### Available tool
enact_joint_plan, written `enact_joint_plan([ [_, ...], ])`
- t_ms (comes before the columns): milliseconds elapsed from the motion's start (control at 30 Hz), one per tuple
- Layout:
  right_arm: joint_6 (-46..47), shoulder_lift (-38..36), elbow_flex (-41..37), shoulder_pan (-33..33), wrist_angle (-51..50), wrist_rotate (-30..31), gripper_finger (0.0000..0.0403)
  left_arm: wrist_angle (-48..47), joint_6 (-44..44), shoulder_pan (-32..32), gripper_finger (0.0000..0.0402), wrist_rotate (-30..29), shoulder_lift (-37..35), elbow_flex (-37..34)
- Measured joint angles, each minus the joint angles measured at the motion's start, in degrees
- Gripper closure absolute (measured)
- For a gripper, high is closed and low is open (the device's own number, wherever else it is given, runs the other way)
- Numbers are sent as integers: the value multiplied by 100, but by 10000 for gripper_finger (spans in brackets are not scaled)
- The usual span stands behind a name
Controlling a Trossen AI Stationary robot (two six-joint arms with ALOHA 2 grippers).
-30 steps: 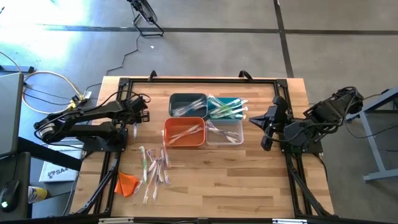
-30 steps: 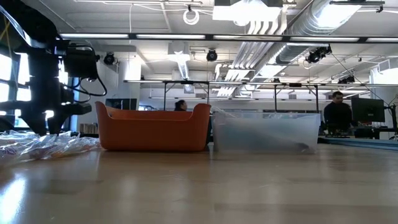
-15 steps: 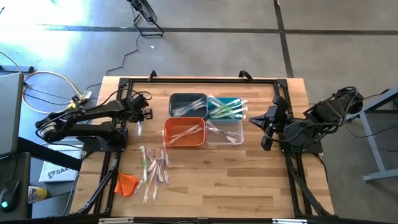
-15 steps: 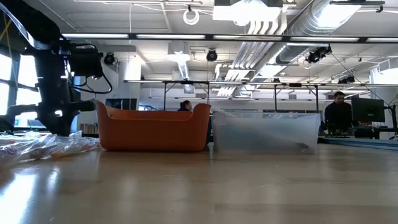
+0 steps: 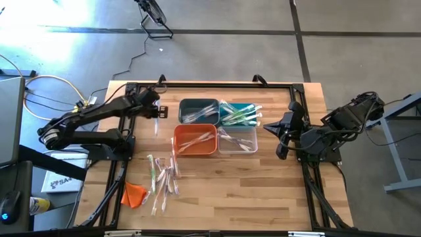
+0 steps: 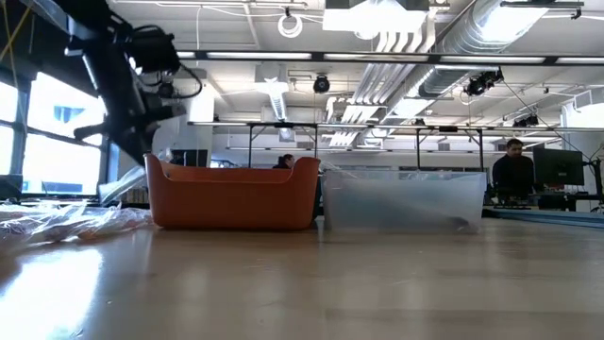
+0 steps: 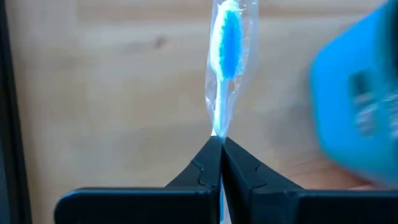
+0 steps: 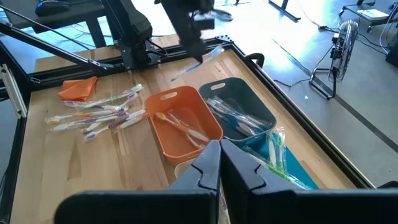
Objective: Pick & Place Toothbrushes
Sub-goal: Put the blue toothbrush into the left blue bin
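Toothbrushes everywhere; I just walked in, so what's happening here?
The left gripper is shut on a blue toothbrush in a clear wrapper, held above the table beside the dark grey bin. More wrapped toothbrushes lie loose on the wood, others already in the bins. The right gripper waits shut at the table's right edge.

I can read only "SA" on a white box (image 5: pixel 58 182) (rest cut off) on the floor beside my table (image 5: pixel 263 191).
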Motion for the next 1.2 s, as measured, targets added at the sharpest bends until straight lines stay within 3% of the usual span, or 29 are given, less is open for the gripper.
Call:
enact_joint_plan([
  [233, 2, 0, 0, -1, 0, 0, 401, -63, 825, 0, 401, 9, 0, 1088],
  [600, 2, 0, 0, 0, 0, 0, 401, -18, 2346, -2, 401, 628, -7, 2724],
  [767, 0, 0, 1, -2, 0, 2, 401, 241, 3130, -181, 401, 1072, -11, 2901],
  [1033, -2, 0, 0, -7, 0, 319, 401, 1033, 4094, -1011, 401, 1089, 490, 2904],
  [1200, -17, 0, 1, -7, -1, 312, 401, 1369, 4348, -1202, 401, 1013, 997, 2904],
])
